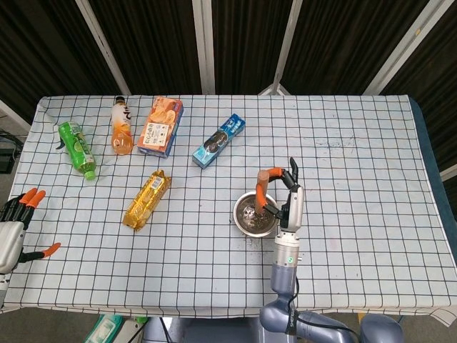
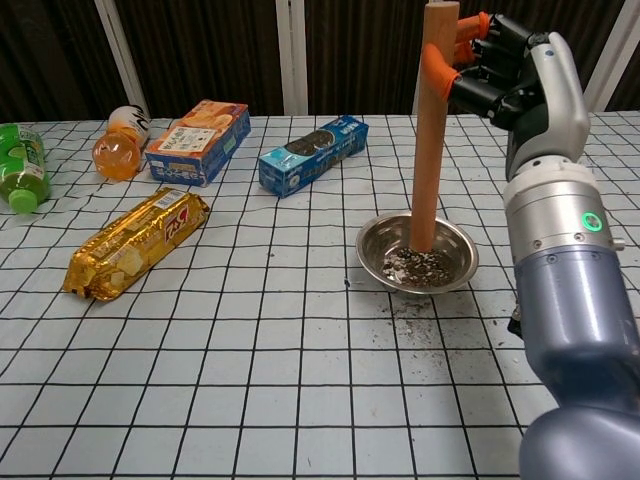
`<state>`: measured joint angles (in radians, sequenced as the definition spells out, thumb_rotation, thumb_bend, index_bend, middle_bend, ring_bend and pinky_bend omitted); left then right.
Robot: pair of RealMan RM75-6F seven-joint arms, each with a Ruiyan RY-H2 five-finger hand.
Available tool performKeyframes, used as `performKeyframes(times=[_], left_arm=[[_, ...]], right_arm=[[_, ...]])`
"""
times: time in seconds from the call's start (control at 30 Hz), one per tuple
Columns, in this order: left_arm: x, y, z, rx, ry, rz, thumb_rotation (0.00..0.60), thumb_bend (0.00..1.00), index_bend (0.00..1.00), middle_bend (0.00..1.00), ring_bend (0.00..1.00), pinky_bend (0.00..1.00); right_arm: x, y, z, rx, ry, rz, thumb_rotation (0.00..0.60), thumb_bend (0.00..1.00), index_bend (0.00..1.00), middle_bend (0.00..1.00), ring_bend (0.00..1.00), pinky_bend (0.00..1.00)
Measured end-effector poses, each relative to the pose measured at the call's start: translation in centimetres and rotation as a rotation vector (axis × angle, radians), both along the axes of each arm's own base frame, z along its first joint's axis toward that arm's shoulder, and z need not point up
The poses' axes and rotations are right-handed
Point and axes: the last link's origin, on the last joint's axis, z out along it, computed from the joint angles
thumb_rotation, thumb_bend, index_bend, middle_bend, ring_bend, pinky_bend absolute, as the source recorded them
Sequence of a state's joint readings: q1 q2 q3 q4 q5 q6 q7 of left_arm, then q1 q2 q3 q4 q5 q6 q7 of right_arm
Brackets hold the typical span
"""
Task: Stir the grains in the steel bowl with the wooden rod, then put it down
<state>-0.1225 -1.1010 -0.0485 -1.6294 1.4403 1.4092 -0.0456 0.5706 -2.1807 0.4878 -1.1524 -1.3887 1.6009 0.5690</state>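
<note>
A small steel bowl (image 2: pixel 455 268) (image 1: pixel 241 214) holding dark grains sits on the checked cloth right of centre. A wooden rod (image 2: pixel 432 130) (image 1: pixel 261 189) stands nearly upright with its lower end near the bowl's middle. My right hand (image 2: pixel 505 70) (image 1: pixel 287 191) grips the rod near its top between orange-tipped fingers. My left hand (image 1: pixel 16 229) hangs off the table's near left edge with fingers spread and nothing in it; the chest view does not show it.
Spilled grains (image 2: pixel 412 318) speckle the cloth in front of the bowl. A gold snack pack (image 2: pixel 135 243), a blue biscuit box (image 2: pixel 312 154), an orange box (image 2: pixel 198 141), an orange bottle (image 2: pixel 120 142) and a green bottle (image 2: pixel 20 166) lie to the left and behind.
</note>
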Motion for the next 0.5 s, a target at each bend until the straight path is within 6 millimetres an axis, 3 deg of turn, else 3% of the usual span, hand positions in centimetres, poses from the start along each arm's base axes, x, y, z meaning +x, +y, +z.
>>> performKeyframes(times=[0.5], left_arm=[[0.0,0.0,0.0,0.000,0.001,-0.001,0.600,0.02,0.00,0.00,0.00,0.00]], right_arm=[[-1.2,0.8,-1.9,0.035,0.001,-0.032,0.600,0.59,0.78,0.64,0.53,0.00]])
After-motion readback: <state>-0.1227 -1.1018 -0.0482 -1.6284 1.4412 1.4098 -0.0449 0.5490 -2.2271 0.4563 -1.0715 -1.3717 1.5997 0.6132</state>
